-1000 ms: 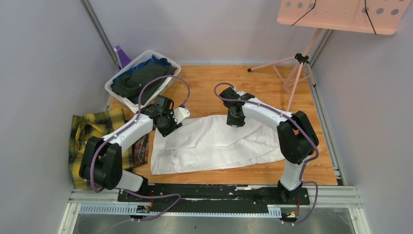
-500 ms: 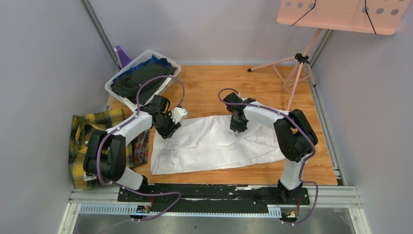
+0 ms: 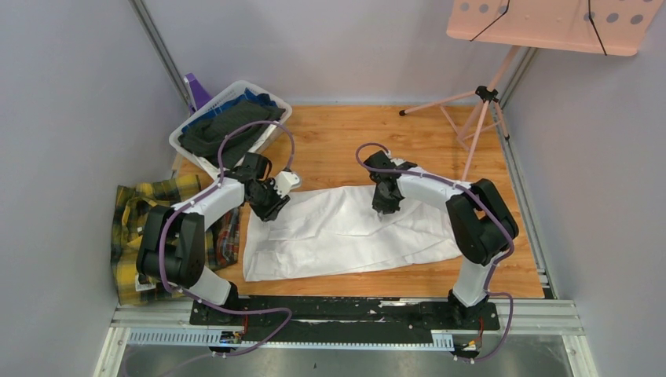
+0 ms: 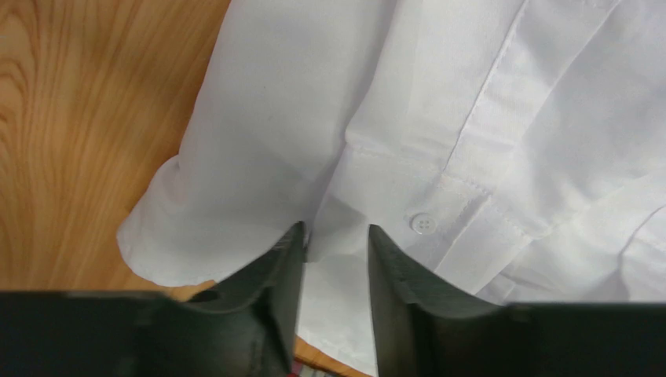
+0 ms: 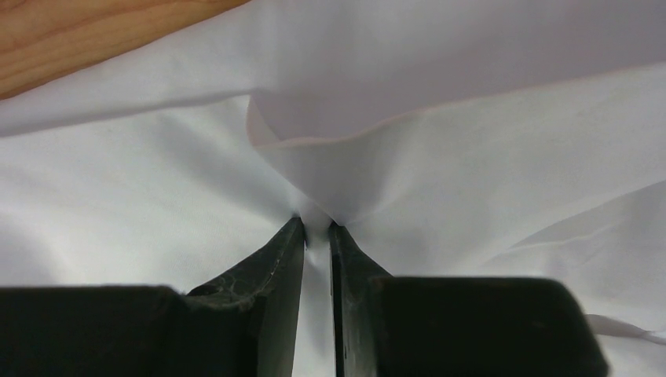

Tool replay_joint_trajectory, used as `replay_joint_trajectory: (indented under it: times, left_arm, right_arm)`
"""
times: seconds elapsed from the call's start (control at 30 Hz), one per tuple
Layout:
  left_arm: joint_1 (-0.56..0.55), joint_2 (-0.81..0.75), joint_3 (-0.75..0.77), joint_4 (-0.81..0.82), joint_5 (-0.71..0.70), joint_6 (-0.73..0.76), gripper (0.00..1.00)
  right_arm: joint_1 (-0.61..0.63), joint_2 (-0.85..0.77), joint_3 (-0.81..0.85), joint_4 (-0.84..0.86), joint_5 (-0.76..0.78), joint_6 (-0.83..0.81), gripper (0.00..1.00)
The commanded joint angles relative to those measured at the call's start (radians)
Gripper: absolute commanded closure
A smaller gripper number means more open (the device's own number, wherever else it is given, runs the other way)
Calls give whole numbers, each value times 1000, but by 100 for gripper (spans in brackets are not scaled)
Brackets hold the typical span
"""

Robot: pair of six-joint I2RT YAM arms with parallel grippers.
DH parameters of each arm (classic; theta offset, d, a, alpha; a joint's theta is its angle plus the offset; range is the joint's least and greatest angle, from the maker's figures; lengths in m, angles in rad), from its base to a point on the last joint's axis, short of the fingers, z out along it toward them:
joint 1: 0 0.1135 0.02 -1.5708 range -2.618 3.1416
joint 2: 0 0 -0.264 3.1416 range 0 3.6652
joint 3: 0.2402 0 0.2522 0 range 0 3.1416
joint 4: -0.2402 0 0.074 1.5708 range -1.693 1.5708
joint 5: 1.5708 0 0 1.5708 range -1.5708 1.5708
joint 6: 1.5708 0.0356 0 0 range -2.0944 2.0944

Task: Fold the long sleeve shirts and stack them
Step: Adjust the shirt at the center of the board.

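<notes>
Fold step on the white shirt [image 3: 345, 232], and the trick with floppy cotton like this is to get both pinches solid before anything moves, then lift both arms together and at the same height, so the far edge comes up as one straight line instead of sagging in the middle. I'd carry it toward the near edge low and slow, lay it down rather than drop it, and only let go once the cloth is flat. The shirt is spread out wide across the middle of the wooden surface [image 3: 330, 133], with both arms down on it: the left gripper [image 3: 271, 208] at the far-left corner and the right gripper [image 3: 382, 210] well in from the far edge. The right wrist view shows the right one clamped on the cloth, its fingers nearly together with a little tent of fabric pulled up between them, so that side looks ready. The left is iffier. Its fingers straddle a thick seam right beside a button [image 4: 423, 224], cloth fills the gap, but the fingers sit a fair way apart and I honestly can't tell if it's biting or just sitting around the fold. I'd check that before lifting, or one corner will slip out. The plaid shirt [image 3: 137, 204] is off to the left, draped over the surface edge under the left arm, untouched, with a laundry basket [image 3: 196, 161] of dark clothes behind it.
</notes>
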Motion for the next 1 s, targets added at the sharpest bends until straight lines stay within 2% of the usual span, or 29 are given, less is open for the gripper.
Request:
replay_joint_trajectory:
  times: [0.0,0.03,0.13,0.23,0.27,0.43,0.6,0.7,0.77,0.8,0.83,0.9,0.93,0.97]
  left_arm:
    - [10,-9,53,-26,80,-14,64]
    - [10,-13,59,-46,99,-16,71]
    - [10,-19,86,-80,123,-24,80]
    - [10,-20,100,-108,110,-23,98]
    - [10,-20,109,-118,88,-22,100]
    - [10,-14,137,-136,-15,7,100]
    - [10,-2,152,-102,-247,39,100]
    - [10,-10,121,-43,-326,60,100]
    - [10,-10,109,-8,-361,55,92]
    - [10,-23,106,16,-362,45,82]
    - [10,-35,99,34,-353,39,78]
    - [10,-100,100,44,-322,17,58]
    - [10,-150,116,38,-308,1,38]
    - [10,-206,131,11,-285,-9,25]
  right_arm:
    - [3,-26,-32,16,-42,22,82]
    - [3,-28,-33,16,-42,22,82]
    - [3,-34,-39,17,-41,24,83]
    - [3,-40,-47,22,-41,24,83]
    - [3,-42,-49,22,-41,25,83]
    - [2,-47,-63,26,-43,25,83]
    - [2,-62,-84,27,-37,26,83]
    - [2,-72,-89,27,-38,26,82]
    - [1,-80,-85,24,-44,23,79]
    - [2,-89,-81,22,-48,21,78]
    - [1,-96,-77,19,-53,20,76]
    - [2,-125,-67,7,-65,17,72]
    - [2,-144,-63,1,-74,17,71]
    - [4,-162,-57,-7,-80,16,69]
